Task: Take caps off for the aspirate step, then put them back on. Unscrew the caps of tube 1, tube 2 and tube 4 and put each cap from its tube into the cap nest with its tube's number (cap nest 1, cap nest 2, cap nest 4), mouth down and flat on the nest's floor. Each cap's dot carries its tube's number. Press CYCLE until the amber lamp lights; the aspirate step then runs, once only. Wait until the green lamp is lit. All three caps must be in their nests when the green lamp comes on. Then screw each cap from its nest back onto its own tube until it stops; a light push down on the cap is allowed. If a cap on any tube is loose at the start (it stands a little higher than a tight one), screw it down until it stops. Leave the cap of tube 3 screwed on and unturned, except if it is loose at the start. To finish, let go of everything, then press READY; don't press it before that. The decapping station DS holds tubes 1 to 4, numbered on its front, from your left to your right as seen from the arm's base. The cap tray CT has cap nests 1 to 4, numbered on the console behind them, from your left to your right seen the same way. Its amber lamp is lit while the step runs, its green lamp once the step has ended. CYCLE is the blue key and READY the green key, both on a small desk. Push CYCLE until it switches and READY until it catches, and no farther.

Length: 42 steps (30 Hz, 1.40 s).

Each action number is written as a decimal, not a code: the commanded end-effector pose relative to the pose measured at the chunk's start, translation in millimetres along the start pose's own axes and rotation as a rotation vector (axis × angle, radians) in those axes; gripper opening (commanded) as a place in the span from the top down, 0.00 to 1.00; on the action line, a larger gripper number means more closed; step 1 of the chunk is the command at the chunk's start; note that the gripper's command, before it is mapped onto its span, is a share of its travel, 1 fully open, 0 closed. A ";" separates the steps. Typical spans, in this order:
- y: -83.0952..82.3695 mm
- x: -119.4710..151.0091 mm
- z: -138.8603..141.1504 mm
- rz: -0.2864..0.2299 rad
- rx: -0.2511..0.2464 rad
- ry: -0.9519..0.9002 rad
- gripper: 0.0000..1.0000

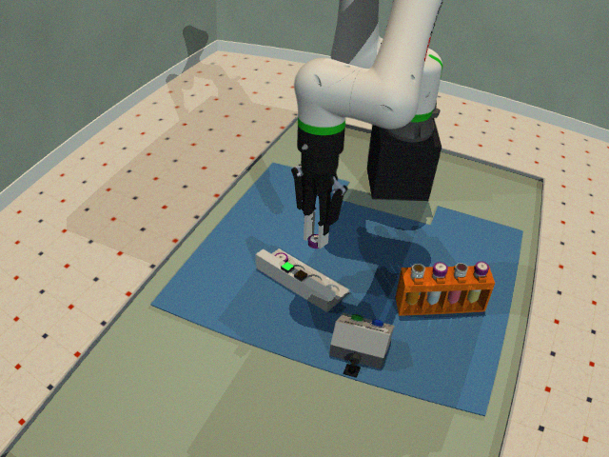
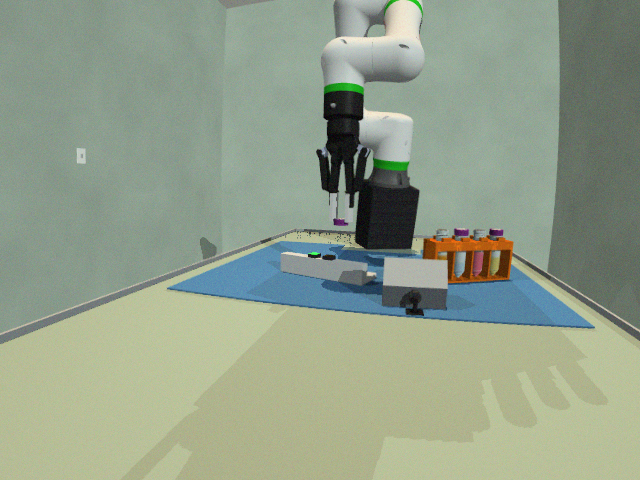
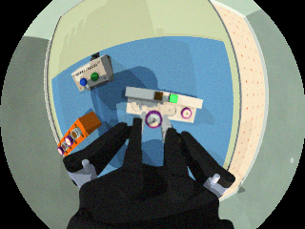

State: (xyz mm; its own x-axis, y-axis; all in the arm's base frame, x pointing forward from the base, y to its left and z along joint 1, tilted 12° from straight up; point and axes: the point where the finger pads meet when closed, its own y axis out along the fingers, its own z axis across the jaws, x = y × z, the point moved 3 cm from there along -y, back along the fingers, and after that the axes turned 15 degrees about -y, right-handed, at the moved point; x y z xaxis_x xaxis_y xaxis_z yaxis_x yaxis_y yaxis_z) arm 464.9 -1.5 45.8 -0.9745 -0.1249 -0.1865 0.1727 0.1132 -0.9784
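My gripper (image 1: pixel 316 240) is shut on a purple cap (image 1: pixel 313 241) and holds it in the air above the cap tray (image 1: pixel 301 278). The cap also shows between the fingertips in the exterior view (image 2: pixel 340 222) and in the wrist view (image 3: pixel 152 118). Another purple cap (image 1: pixel 281 255) sits in the tray's end nest, far from the rack. The green lamp (image 1: pixel 286 266) is lit; the lamp beside it (image 1: pixel 300 274) is dark. In the orange tube rack (image 1: pixel 444 290), two tubes wear purple caps (image 1: pixel 439 269) (image 1: pixel 481 268) and two tubes stand open (image 1: pixel 418 269) (image 1: pixel 461 268).
The small grey desk (image 1: pixel 361 339) with the green key (image 1: pixel 357 317) and the blue key (image 1: pixel 377 322) stands in front of the tray. The arm's black base (image 1: pixel 402 162) is behind. Everything rests on a blue mat (image 1: pixel 343 285).
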 end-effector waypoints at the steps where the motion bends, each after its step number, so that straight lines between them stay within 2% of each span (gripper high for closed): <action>1: -20.5 0.0 -0.2 0.000 0.000 0.000 1.00; 6: -25.0 0.0 -0.2 0.000 0.000 0.000 1.00; 9: -25.0 5.6 -24.5 0.000 0.000 0.250 1.00; 11: -25.0 5.6 -24.5 0.000 0.000 0.250 1.00; 15: -25.0 11.2 -48.9 0.000 0.000 0.444 1.00; 18: -25.0 14.9 -65.1 0.000 0.000 0.444 1.00; 20: -25.0 14.9 -65.1 0.000 0.000 0.444 1.00; 32: -25.0 33.6 -146.3 0.000 0.000 0.444 1.00; 35: -25.0 37.3 -162.6 0.000 0.000 0.444 1.00; 37: -25.0 37.3 -162.6 0.000 0.000 0.444 1.00; 42: -25.0 46.7 -203.2 0.000 0.000 0.444 1.00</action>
State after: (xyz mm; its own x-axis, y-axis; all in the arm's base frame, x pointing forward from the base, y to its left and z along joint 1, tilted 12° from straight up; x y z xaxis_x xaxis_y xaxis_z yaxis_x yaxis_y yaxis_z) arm 395.6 163.8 78.1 -0.9433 0.3074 -0.1254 0.1687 0.1187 -0.9785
